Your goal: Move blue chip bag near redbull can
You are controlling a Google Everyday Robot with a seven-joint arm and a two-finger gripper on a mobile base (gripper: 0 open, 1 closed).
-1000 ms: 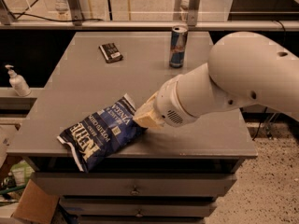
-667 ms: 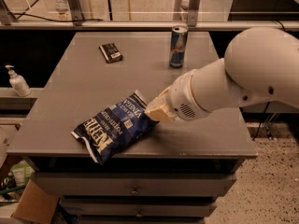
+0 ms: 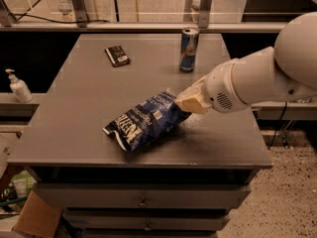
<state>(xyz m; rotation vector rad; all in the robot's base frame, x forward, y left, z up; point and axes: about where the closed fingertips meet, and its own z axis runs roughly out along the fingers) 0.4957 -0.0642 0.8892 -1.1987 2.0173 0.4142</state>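
The blue chip bag, dark navy with white KETTLE lettering, is in the middle of the grey table, its left end on the tabletop and its right end raised. My gripper comes in from the right on a thick white arm and is shut on the bag's upper right corner. The redbull can, slim, blue and silver, stands upright at the back of the table, behind and slightly right of the bag, a gap apart from it.
A small flat black packet lies at the table's back left. A soap dispenser bottle stands on a ledge to the left. Drawers sit under the table's front edge. A cardboard box is on the floor, lower left.
My gripper has dragged the blue chip bag to the right and toward the back of the table, closer to the redbull can. The can and the black packet have not moved.
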